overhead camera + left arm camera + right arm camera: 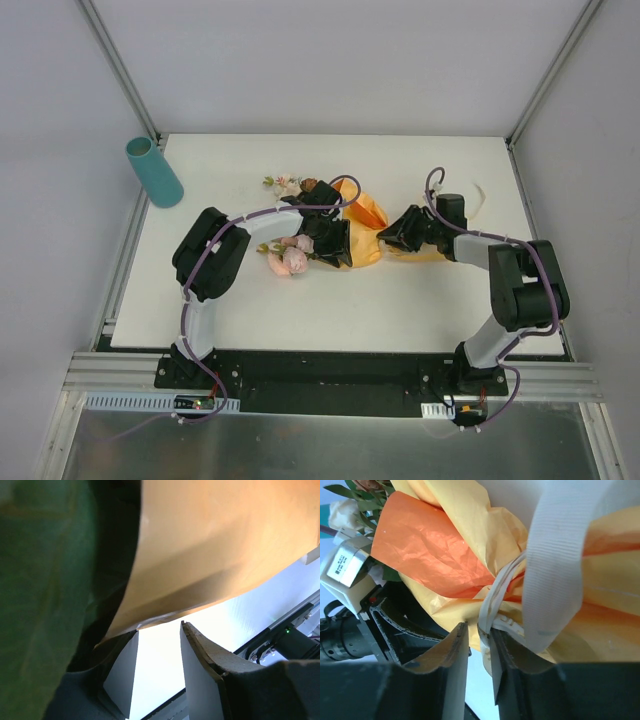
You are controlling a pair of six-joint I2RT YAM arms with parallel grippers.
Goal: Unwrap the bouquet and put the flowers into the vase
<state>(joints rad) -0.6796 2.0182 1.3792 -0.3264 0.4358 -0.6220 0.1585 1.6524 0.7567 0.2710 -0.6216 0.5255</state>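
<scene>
Centrally on the bench [400, 310] lies the bouquet [368, 210], on its side, with both arms reaching in over it. Its flowers [293, 258] point toward the left edge, pink heads nearest the near edge and cream and brown ones farther back. The orange paper [215, 545] fans out toward the right edge.

The left gripper [159, 628] has its fingers spread, and white bench shows through the gap. The paper's lower edge hangs just over the fingertips, touching one of them, with nothing between the two. A blurred green leaf [40, 590] fills the left of that wrist view.

The right gripper [479, 629] sits at the tied waist of the wrapping, its fingers close together around a strand of the cream ribbon [555, 565]. A sliver of light shows beside the strand, so I cannot tell whether it is truly pinched.

The vase [153, 171] sits at the far left corner, well apart from the bouquet.
</scene>
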